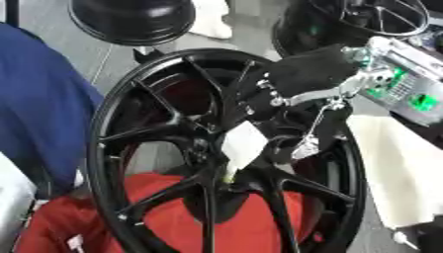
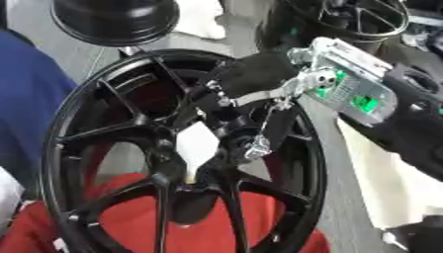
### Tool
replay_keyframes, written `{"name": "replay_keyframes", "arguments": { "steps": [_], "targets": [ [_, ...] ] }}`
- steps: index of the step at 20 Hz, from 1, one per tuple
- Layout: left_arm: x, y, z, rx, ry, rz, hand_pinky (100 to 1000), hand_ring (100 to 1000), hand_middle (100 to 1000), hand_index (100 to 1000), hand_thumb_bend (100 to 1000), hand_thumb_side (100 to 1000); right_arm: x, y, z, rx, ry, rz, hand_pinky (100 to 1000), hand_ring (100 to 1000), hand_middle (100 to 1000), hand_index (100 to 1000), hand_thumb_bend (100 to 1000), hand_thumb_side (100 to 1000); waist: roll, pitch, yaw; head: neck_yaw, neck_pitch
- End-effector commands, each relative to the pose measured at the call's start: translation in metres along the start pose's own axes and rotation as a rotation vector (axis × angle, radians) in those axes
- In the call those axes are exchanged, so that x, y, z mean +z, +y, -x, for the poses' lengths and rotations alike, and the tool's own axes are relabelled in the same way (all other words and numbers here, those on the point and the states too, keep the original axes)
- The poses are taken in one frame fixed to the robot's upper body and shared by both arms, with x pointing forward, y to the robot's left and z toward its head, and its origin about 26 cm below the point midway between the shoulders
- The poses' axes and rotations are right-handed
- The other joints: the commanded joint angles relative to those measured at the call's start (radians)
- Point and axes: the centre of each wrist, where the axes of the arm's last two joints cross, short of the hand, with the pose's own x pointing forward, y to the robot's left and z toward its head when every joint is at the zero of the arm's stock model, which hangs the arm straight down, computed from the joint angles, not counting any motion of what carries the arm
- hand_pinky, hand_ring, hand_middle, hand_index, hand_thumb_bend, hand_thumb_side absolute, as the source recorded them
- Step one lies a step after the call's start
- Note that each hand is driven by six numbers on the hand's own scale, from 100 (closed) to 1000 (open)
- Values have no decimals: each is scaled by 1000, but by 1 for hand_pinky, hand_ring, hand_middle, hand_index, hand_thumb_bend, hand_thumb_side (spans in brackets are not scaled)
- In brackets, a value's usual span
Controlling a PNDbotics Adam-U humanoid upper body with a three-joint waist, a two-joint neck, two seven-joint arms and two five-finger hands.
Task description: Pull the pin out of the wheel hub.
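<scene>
One black spoked wheel hub [image 1: 173, 163] lies face up at the centre of both views, with one white, tag-like piece [image 1: 243, 144] at its middle; whether this is the pin cannot be made out. One robot hand, the right hand [image 2: 251, 94], reaches in from the upper right and lies across the spokes just above that white piece, its dark fingers curled against the hub; what, if anything, they pinch is hidden. Its silver wrist block with green parts [image 2: 350, 84] sits behind. Two more black rims show: one at upper left [image 1: 134, 20] and one at upper right [image 1: 355, 22]. A grey floor [image 1: 61, 24] lies beyond. Red cloth [image 1: 173, 217] fills the space behind the lower spokes, blue fabric [image 1: 39, 99] crowds the left, and a pale sheet [image 1: 402, 168] lies at right.
</scene>
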Motion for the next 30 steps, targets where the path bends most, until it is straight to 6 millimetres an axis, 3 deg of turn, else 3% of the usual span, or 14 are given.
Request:
{"name": "replay_keyframes", "arguments": {
  "steps": [1, 8, 17, 30],
  "targets": [
    [-2, 2, -8, -10, -25, 3, 691, 770, 620, 754, 137, 705, 16, -11, 5, 222, -196, -299, 907, 908, 843, 954, 231, 487, 9, -28, -3, 1, -4],
    [-1, 2, -7, -6, -18, -3, 691, 770, 618, 752, 138, 701, 15, -15, 7, 189, -231, -234, 875, 876, 811, 929, 160, 586, 12, -32, -8, -13, 5],
    [0, 2, -7, -5, -13, -8, 690, 767, 617, 751, 137, 698, 5, -10, 1, 175, -280, -240, 882, 877, 815, 939, 143, 548, 12, -33, -6, -11, 13],
    [0, 3, -6, 0, -8, -19, 690, 763, 614, 751, 143, 695, -3, -11, -1, 172, -315, -226, 882, 877, 818, 954, 117, 605, 18, -47, -16, -24, 23]
  ]
}}
